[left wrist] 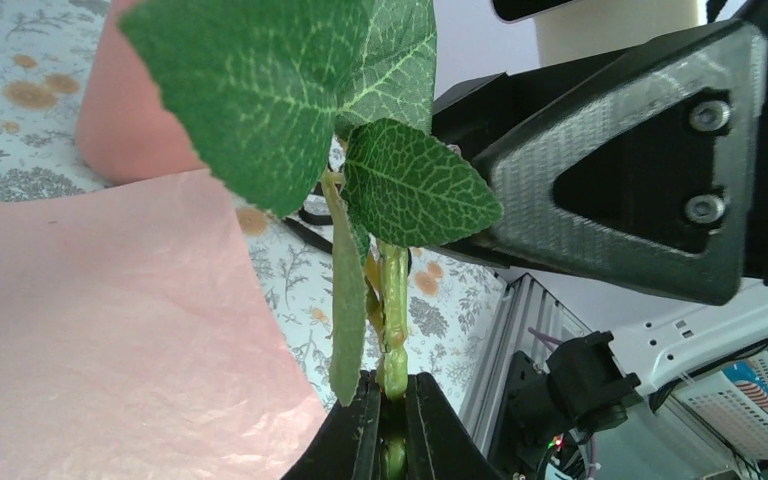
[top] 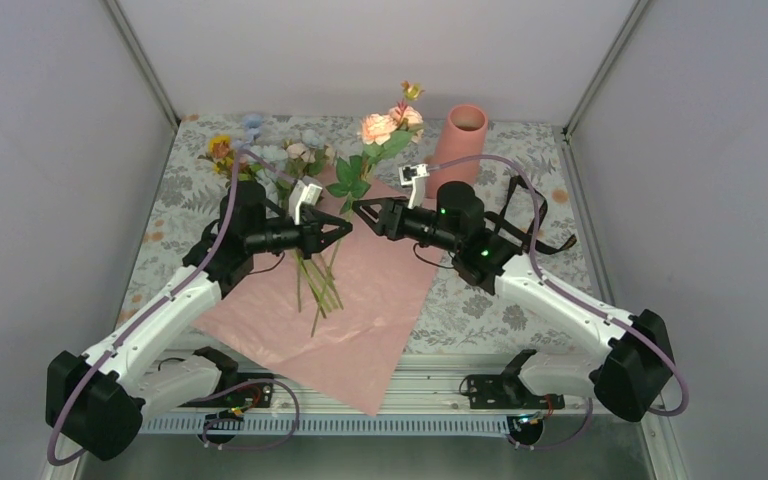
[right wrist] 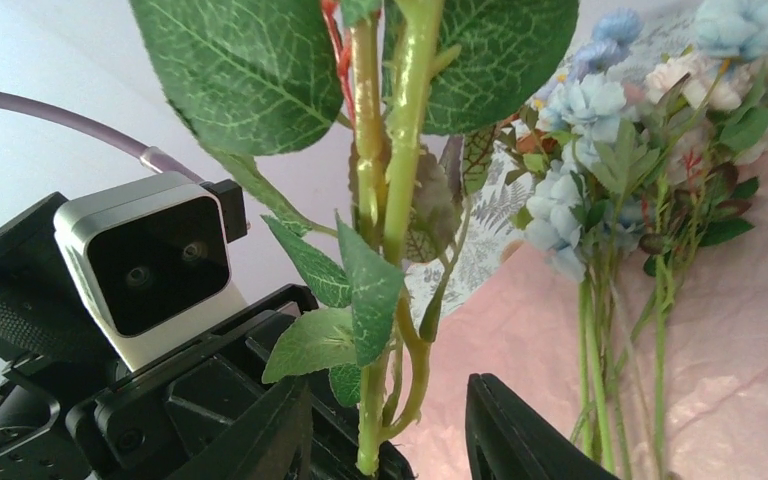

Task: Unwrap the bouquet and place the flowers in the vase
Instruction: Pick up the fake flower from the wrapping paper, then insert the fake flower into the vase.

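Observation:
The lilac-pink wrapping sheet [top: 345, 310] lies flat, opened out. Most flowers [top: 260, 155] lie across its far left, blooms on the tablecloth, stems [top: 315, 285] on the sheet. My left gripper [top: 343, 226] [left wrist: 393, 430] is shut on the low end of one green stem [left wrist: 394, 300], holding up a peach-bloomed flower [top: 380, 128]. My right gripper [top: 360, 210] [right wrist: 385, 440] faces it, jaws open on either side of the same stem [right wrist: 380, 400], fingers [right wrist: 520, 430] clear of it. The salmon-pink vase [top: 460, 140] [left wrist: 130, 120] stands upright at the back, right of the held flower.
A floral tablecloth [top: 500, 300] covers the table, with white walls on three sides. The two wrists are nearly nose to nose over the sheet; the left wrist's camera [right wrist: 145, 260] fills the right wrist view's left side. A metal rail [top: 440, 385] runs along the near edge.

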Tool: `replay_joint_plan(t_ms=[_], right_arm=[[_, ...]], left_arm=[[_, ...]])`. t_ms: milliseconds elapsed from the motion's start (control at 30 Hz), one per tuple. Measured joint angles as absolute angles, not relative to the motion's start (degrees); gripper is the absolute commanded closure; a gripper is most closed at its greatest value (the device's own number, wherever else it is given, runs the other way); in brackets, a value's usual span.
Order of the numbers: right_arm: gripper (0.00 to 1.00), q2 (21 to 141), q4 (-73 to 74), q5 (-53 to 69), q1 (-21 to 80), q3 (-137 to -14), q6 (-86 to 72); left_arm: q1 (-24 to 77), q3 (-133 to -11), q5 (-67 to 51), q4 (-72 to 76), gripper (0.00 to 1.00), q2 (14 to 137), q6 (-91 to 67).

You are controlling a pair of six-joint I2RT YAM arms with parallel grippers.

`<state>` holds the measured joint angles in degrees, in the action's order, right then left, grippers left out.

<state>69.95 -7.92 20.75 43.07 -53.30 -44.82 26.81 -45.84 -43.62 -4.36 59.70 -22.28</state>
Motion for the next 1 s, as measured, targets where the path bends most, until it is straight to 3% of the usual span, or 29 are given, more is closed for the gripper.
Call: replay_joint_plan(t_ms=[333,500,567,800,933,1000], right_arm=[[0.73,71.7,-8.9,22.0,43.8,-53.8,-45.7],[0.95,73.0,-10.0,23.6,44.0,-54.5,-45.8],[0.96,73.1,-10.5,24.0,44.0,-54.6,-45.8],[0.96,73.1,-10.3,23.1,44.1,-54.7,-44.4],[0.96,72.7,-5.8,17.9,44.2,-57.1,-40.5],[0.96,72.0,-2.9,13.9,44.2,-58.9,-37.9]], left_arm=[[26.9,-45.6,-45.1,-4.4,0.98,58.5,-21.4],[26.8,-45.6,-45.2,-4.9,0.97,58.5,-21.1],[26.8,-45.6,-45.3,-5.1,0.94,58.5,-20.9],[26.9,-45.8,-43.3,-7.2,0.22,57.3,-19.7],[26.9,-46.8,-39.1,-11.2,0.03,55.2,-18.5],[26.9,-47.4,-36.8,-13.3,0.00,53.7,-17.9]])
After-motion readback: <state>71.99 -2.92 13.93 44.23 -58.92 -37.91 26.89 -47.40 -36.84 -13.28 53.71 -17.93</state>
